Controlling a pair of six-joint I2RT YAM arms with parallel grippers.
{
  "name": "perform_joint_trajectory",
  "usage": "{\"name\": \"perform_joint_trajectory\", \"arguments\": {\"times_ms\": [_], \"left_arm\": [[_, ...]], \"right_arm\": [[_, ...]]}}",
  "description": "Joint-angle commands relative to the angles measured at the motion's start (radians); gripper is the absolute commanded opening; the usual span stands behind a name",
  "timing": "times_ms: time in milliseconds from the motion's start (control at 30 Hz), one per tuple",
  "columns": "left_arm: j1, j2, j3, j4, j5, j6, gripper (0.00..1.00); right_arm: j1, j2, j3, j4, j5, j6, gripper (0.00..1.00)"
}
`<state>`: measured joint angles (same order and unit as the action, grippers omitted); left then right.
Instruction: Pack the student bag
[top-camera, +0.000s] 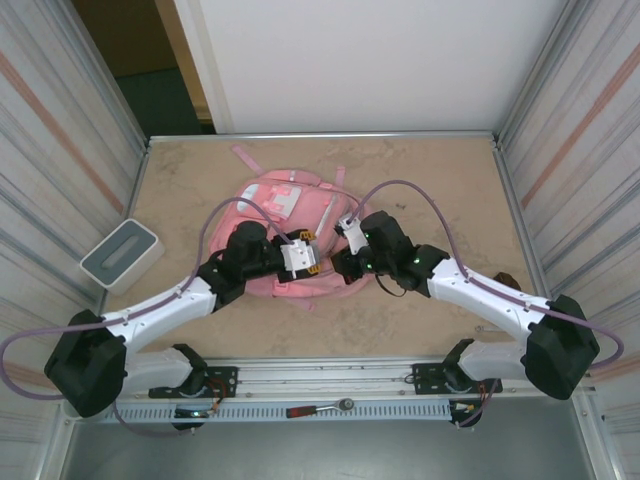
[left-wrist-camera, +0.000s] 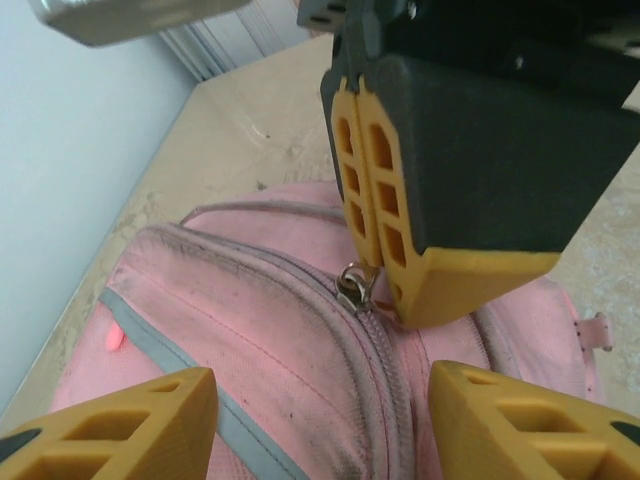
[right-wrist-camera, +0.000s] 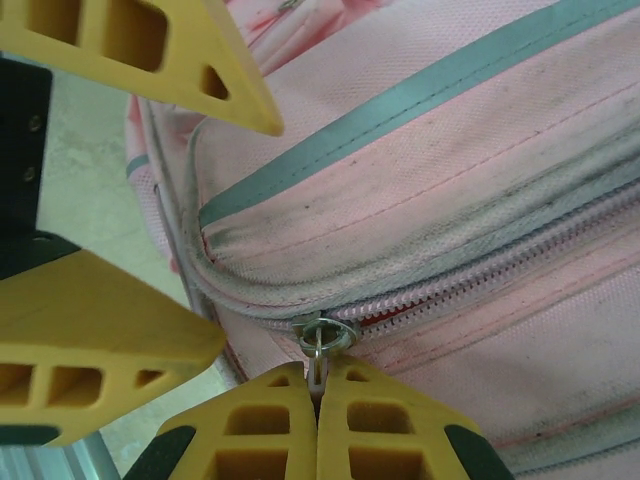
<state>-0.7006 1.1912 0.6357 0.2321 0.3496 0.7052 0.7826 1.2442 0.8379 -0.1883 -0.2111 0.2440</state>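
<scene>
Right claw (right-wrist-camera: 318, 385) pinches zip pull (right-wrist-camera: 322, 335) on student bag (right-wrist-camera: 450, 170); left claw (left-wrist-camera: 320, 385) gapes above.

A small grey-white box (top-camera: 122, 254) is sitting at the left edge of the beige, marbled table (top-camera: 430, 180), turned askew, right by the ribbed wall (top-camera: 50, 150) that is closing off that side. A matching ribbed wall (top-camera: 590, 130) is standing along the right, and a plain white panel (top-camera: 370, 60) is rising behind the far edge. On the perforated metal strip (top-camera: 250, 412) running along the near edge, a small tool with a red grip and silvery head (top-camera: 320, 408) is lying flat. Near the table's right edge a small dark-brown thing (top-camera: 507, 281) is lying, too small to make out.
</scene>
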Motion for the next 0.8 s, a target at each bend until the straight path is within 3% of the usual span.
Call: {"name": "perform_joint_trajectory", "arguments": {"times_ms": [0, 167, 400, 600, 767], "left_arm": [[0.0, 0.019, 0.025, -0.027, -0.029, 0.027, 0.53], [0.001, 0.07, 0.042, -0.037, -0.034, 0.037, 0.4], [0.028, 0.068, 0.04, -0.037, -0.004, 0.012, 0.1], [0.087, 0.005, -0.009, 0.01, 0.085, -0.027, 0.01], [0.161, -0.053, -0.08, 0.094, 0.136, -0.045, 0.0]], "right_arm": [[0.007, 0.002, 0.053, 0.056, -0.028, 0.026, 0.0], [0.007, -0.003, 0.047, 0.067, -0.03, 0.031, 0.0], [-0.017, -0.012, 0.022, 0.019, 0.03, 0.01, 0.0], [-0.125, 0.002, 0.025, -0.05, 0.103, -0.006, 0.0], [-0.175, 0.046, 0.079, -0.066, 0.098, 0.003, 0.0]]}}
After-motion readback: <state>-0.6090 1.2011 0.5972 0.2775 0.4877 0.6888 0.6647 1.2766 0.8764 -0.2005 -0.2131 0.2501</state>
